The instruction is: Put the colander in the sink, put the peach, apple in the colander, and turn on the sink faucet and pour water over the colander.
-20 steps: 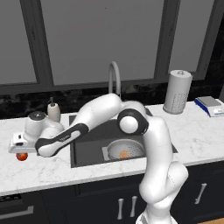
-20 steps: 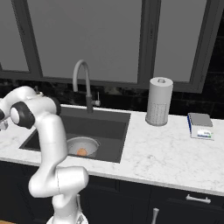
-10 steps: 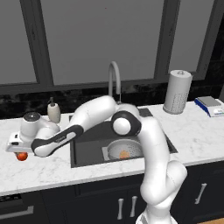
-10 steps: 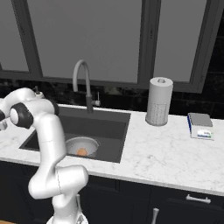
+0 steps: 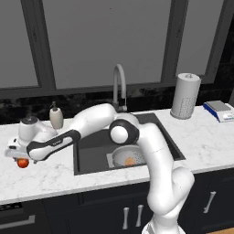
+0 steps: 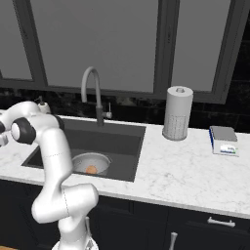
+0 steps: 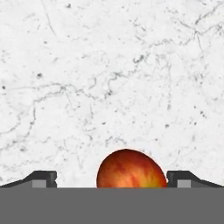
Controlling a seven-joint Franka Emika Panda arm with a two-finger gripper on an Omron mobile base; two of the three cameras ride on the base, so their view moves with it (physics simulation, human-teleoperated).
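Gripper (image 7: 111,180) wide open, fingertips (image 7: 41,178) low at L & R edges. Apple (image 7: 131,169) sits btwn them on white marble counter (image 7: 109,78), red w/ orange streaks; prob. not touching either tip.

Setting: domestic kitchen, rendered. Evidence: white marble worktop (image 6: 185,171) with an inset dark sink (image 6: 122,139); grey gooseneck sink faucet (image 6: 92,93) behind the basin; soap dispenser (image 5: 56,116) beside it; upright paper towel roll (image 6: 177,113); small kitchen scale (image 6: 223,140) at the far end; dark base cabinets (image 6: 146,222) with bar handles below; dark-framed windows (image 6: 122,44) above a black backsplash.
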